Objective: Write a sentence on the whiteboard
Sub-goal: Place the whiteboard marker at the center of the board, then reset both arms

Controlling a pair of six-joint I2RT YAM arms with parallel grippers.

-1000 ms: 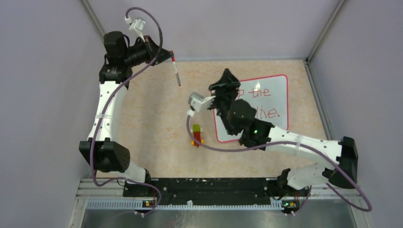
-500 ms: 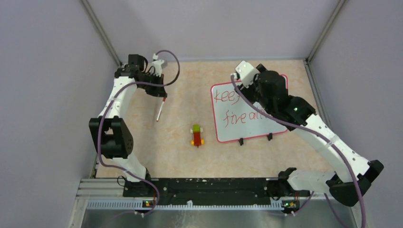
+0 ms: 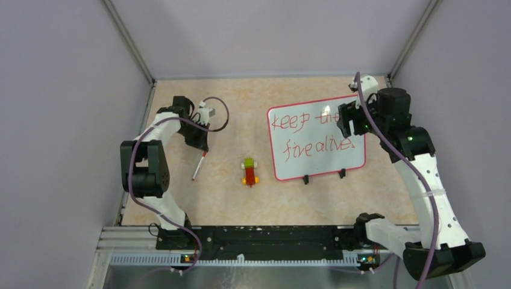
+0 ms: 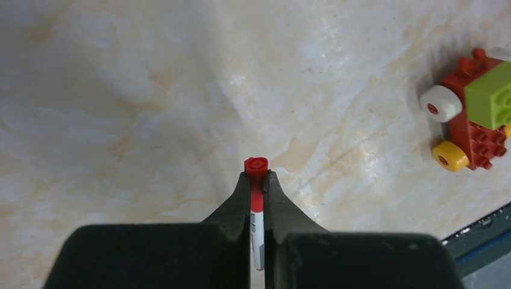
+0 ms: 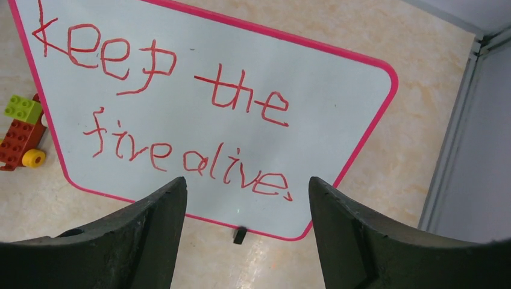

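Note:
The whiteboard point(image 3: 319, 164), white with a red-pink rim and two black clip feet, lies at the right of the table. It reads "keep the five alive." in red and also shows in the right wrist view point(image 5: 337, 114). My left gripper point(image 3: 200, 144) is shut on a red-and-white marker point(image 3: 197, 168), low over the table left of centre. In the left wrist view the marker's red end point(image 4: 255, 166) pokes out between the fingertips of the gripper point(image 4: 257, 178). My right gripper point(image 3: 351, 120) is open and empty above the board's right edge, its jaws wide apart point(image 5: 246, 182).
A small toy car of red, green and yellow bricks point(image 3: 249, 171) stands between the marker and the board; it also shows in the left wrist view point(image 4: 476, 120) and the right wrist view point(image 5: 21, 133). Grey walls close the table at left, back and right.
My left arm has come down and nearer with the marker, now low over the table. My right arm has swung right to the board's right edge, uncovering most of the written sentence.

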